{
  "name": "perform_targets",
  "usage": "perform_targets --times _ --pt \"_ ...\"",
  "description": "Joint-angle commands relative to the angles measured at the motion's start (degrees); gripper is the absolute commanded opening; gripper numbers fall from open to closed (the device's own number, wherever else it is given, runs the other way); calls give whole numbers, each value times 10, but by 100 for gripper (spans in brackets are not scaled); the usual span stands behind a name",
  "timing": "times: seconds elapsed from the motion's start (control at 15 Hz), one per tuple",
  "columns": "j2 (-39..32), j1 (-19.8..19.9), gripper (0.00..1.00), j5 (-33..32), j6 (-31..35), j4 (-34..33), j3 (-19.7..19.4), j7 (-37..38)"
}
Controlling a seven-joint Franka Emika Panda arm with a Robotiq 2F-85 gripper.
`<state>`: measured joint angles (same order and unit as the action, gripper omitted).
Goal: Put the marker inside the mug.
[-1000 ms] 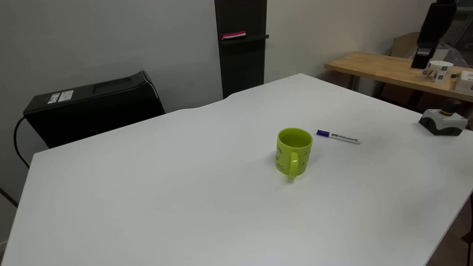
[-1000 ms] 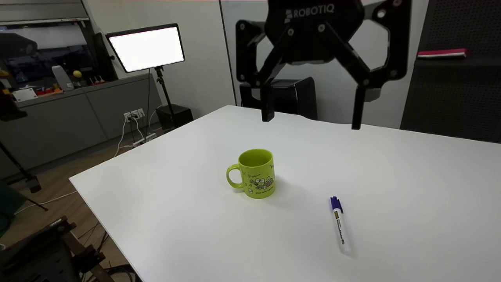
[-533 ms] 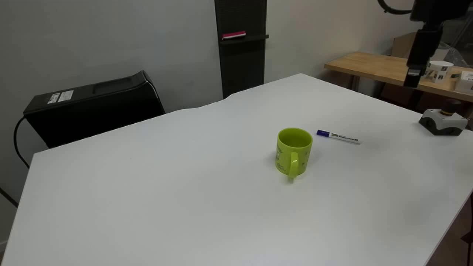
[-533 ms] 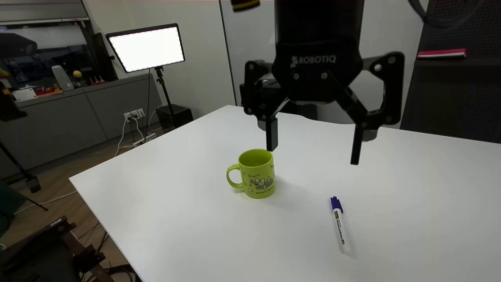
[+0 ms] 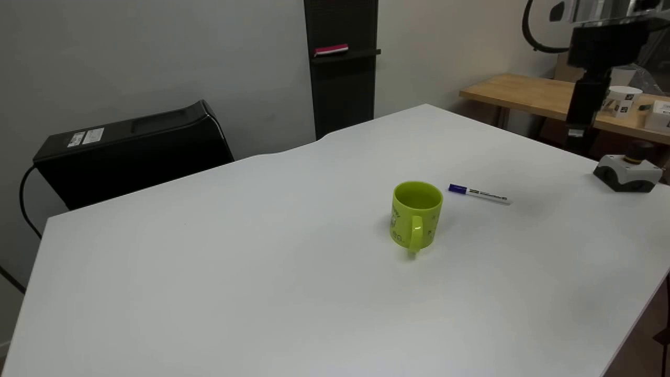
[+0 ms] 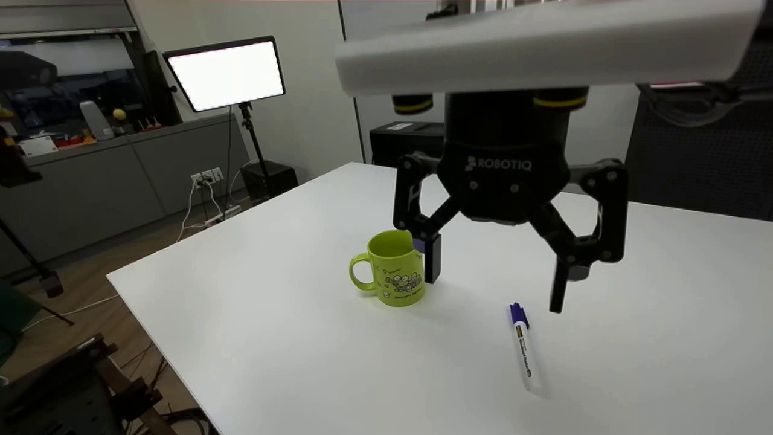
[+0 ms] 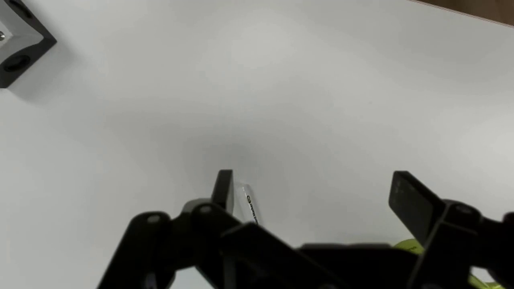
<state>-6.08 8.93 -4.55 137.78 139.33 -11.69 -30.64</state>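
The white marker with a dark blue cap lies flat on the table in both exterior views (image 5: pixel 479 194) (image 6: pixel 522 342). In the wrist view its white end (image 7: pixel 251 205) shows beside the left finger; its cap is hidden behind the gripper. The lime-green mug (image 5: pixel 404 222) stands upright near it; it also shows in an exterior view (image 6: pixel 395 275), partly covered by a finger. In the wrist view only bits of the mug (image 7: pixel 409 245) show behind the right finger. My gripper (image 6: pixel 494 296) is wide open and empty above the table, fingers pointing down; it also shows in the wrist view (image 7: pixel 313 172).
A grey box with a dark round button (image 5: pixel 628 173) sits at the white table's (image 5: pixel 235 272) edge; its corner also shows in the wrist view (image 7: pixel 24 44). A black box (image 5: pixel 136 152) stands behind the table. A wooden table (image 5: pixel 528 97) with white cups is farther off.
My gripper has come down towards the table, staying open. In an exterior view its fingers are now lower, near the mug and marker. The mug and marker have not moved.
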Motion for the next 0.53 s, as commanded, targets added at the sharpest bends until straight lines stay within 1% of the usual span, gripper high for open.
perform_targets --times 0.0,0.13,0.47 --pt "-44 17 100 -2 12 -26 10 -6" --pt "-62 23 100 -1 24 -31 13 -7" --pt "-102 37 100 -6 92 -37 22 -11"
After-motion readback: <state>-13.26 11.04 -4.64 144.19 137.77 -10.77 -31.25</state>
